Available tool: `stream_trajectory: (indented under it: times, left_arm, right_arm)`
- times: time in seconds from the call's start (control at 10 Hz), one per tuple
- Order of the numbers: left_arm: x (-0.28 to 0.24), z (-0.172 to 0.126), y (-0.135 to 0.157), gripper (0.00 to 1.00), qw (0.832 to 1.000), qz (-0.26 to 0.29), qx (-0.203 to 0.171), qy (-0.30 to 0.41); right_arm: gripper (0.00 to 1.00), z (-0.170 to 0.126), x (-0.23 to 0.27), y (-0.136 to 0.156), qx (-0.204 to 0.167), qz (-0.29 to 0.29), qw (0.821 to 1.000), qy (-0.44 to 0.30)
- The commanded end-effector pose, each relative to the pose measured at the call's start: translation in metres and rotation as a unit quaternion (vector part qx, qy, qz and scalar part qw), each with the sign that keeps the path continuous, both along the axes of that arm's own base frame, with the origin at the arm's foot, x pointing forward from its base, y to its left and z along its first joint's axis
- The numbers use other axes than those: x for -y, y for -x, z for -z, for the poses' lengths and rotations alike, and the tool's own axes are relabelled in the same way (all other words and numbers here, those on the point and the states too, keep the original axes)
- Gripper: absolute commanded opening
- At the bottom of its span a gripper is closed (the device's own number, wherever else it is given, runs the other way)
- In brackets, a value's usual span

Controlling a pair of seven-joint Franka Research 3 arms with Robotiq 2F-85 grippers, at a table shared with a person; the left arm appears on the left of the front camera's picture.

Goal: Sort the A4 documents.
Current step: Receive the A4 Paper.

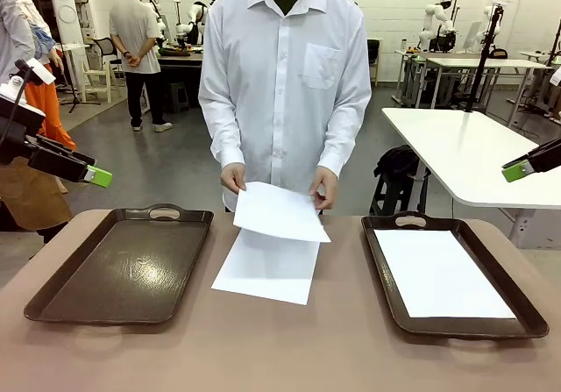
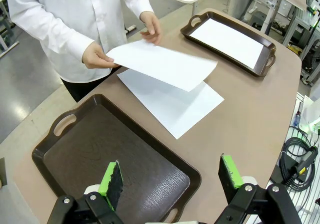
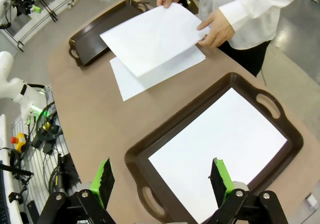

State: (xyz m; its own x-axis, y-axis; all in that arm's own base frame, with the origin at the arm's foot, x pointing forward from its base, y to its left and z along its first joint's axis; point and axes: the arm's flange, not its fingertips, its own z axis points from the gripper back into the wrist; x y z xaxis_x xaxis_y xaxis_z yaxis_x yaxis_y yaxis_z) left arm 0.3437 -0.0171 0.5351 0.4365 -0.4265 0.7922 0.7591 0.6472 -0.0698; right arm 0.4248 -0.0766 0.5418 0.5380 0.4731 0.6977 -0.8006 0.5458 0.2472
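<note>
The brown table (image 1: 175, 357) keeps a bare strip along its near edge and open lanes on both sides of the middle, between the left tray (image 1: 118, 265) and the right tray (image 1: 526, 317). Of the A4 documents, one sheet (image 1: 443, 274) lies flat inside the right tray, within its rim. A second sheet (image 1: 267, 274) lies on the table between the trays, touching neither. A third sheet (image 1: 279, 210) is held tilted above it by the person's hands (image 1: 233, 178) at the far edge. The left tray's glossy floor is bare. The front view catches the green tips of the left gripper (image 1: 96, 177) and right gripper (image 1: 517, 171), raised out to the sides, where jaw width is hard to judge. The wrist views show both spread wide, holding nothing, each above its own tray's near end. The right wrist view adds cables (image 3: 45, 129) lying past the table's edge.
</note>
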Motion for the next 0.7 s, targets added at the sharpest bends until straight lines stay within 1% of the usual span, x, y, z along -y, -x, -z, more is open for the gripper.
stream_trajectory:
  times: [0.0, 0.6]
  left_arm:
    - [-0.0015, 0.002, -0.0019, 1.0, 1.0, 0.009, 0.005, 0.002]
    - [-0.0015, 0.002, -0.0019, 1.0, 1.0, 0.009, 0.005, 0.002]
  right_arm:
    - [1.0, -0.0004, -0.0019, -0.0001, 0.001, -0.001, 1.0, 0.001]
    - [1.0, -0.0004, -0.0019, -0.0001, 0.001, -0.001, 1.0, 0.001]
